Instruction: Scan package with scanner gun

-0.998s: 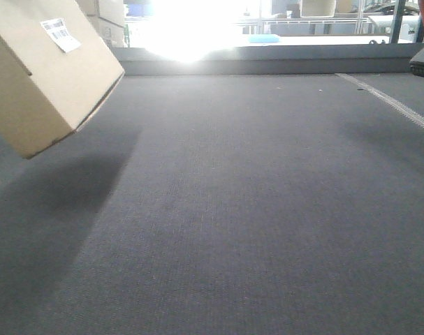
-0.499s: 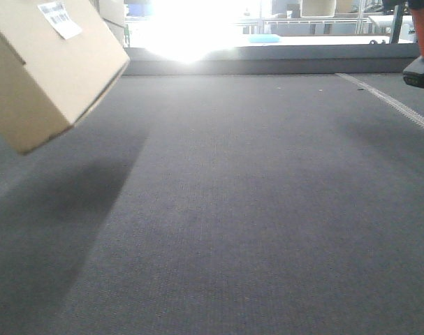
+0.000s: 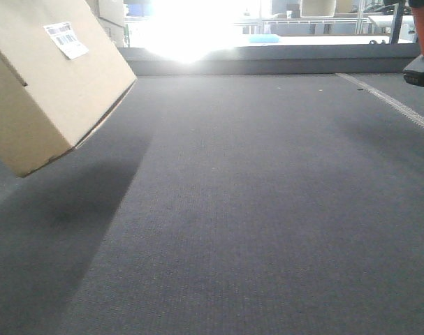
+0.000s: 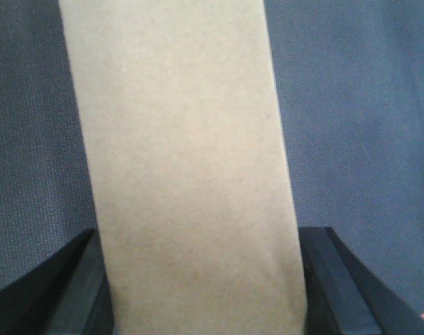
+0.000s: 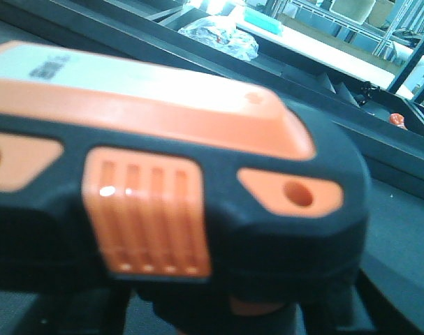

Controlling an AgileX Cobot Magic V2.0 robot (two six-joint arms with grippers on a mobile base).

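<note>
The left gripper pinches the package, tilted above the bench's left edge, label exposed. The scanner hangs over the right edge. The right gripper is clamped on the scanner. Judged step: aiming. Next, the scanner's head must face the label.

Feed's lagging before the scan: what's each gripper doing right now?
Left gripper: closed on the package.
Right gripper: holding the scanner gun off the table.
</note>
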